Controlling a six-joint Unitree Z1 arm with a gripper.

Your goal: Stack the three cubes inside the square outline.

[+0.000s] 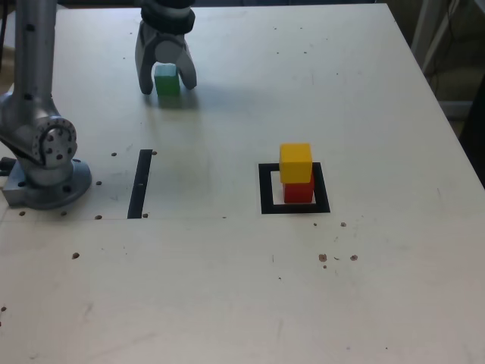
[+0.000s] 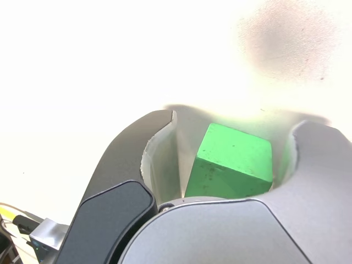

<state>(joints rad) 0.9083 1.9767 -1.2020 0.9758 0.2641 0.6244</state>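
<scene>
At the back of the table in the exterior view, the green cube (image 1: pixel 167 82) rests on the surface between the two fingers of my gripper (image 1: pixel 167 85). The gripper is open and straddles it. In the wrist view the green cube (image 2: pixel 234 162) sits between the curved fingers of the gripper (image 2: pixel 236 132), with a gap on one side and the other finger close to it. The yellow cube (image 1: pixel 295 161) sits on top of the red cube (image 1: pixel 299 191), and both stand inside the black square outline (image 1: pixel 265 189).
A thin black strip (image 1: pixel 141 182) lies on the table toward the exterior view's left. The arm's grey base (image 1: pixel 45 174) stands at the left edge. Small dark specks dot the pale tabletop (image 1: pixel 227 288). The table's right edge (image 1: pixel 447 129) runs diagonally.
</scene>
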